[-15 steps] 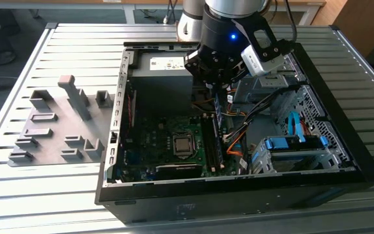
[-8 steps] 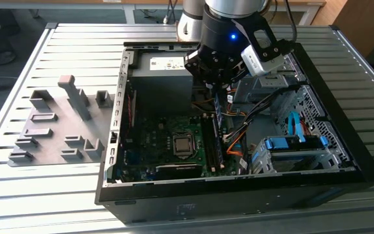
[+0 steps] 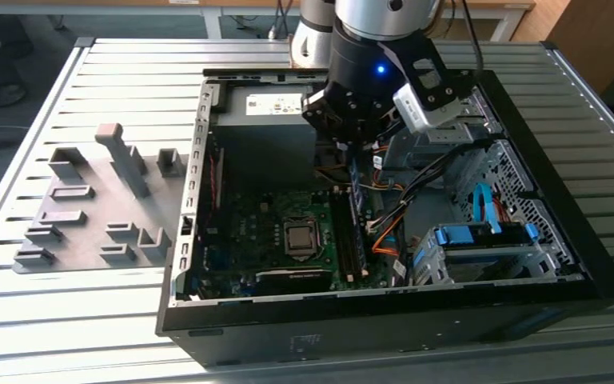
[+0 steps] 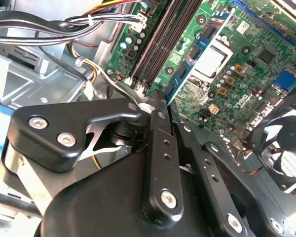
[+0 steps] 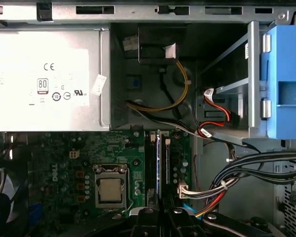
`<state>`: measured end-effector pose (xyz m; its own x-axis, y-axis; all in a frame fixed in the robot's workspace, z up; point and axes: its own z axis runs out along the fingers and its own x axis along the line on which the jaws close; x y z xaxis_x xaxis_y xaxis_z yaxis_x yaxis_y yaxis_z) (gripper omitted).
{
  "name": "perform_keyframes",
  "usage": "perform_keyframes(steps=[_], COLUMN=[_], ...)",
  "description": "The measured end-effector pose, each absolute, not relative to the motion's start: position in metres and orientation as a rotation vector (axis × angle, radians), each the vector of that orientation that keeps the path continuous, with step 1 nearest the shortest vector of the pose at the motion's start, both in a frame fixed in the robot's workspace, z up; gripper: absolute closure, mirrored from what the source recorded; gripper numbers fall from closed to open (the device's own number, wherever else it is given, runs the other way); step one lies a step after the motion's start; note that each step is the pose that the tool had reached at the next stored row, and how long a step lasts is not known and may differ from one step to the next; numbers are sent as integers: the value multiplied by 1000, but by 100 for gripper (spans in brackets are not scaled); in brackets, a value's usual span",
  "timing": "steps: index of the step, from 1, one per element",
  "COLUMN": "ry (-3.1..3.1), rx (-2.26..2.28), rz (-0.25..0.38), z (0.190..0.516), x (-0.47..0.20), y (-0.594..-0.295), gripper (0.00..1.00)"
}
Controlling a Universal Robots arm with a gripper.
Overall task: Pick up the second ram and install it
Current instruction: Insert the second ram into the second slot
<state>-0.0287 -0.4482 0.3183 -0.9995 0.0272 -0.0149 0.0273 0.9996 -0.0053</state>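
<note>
The second ram (image 4: 195,52) is a thin blue-green stick with dark chips. It is held on edge above the dark memory slots (image 4: 163,39) of the green motherboard (image 3: 275,216) inside the open computer case. In the first wrist view the ram (image 5: 159,158) shows edge-on between the slots (image 5: 149,163). My gripper (image 4: 164,98) is shut, its black fingertips pinched on the near end of the stick. In the exterior view the gripper (image 3: 352,148) hangs over the slot end nearest the power supply, and the ram (image 3: 356,204) runs out below it. The stick is not in its slot yet.
The grey power supply (image 5: 44,79) sits close behind the slots. Cable bundles (image 5: 246,173) run beside them toward the drive cage with blue clips (image 3: 478,236). The processor socket (image 5: 111,190) lies on the slots' other side. Grey fixture blocks (image 3: 105,200) stand on the table outside the case.
</note>
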Motion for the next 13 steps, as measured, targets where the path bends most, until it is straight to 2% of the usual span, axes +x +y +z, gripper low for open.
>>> perform_keyframes(steps=[13], ry=[3128], rx=[35], rz=[-6], z=[298], x=[-29], y=[-456], gripper=[86])
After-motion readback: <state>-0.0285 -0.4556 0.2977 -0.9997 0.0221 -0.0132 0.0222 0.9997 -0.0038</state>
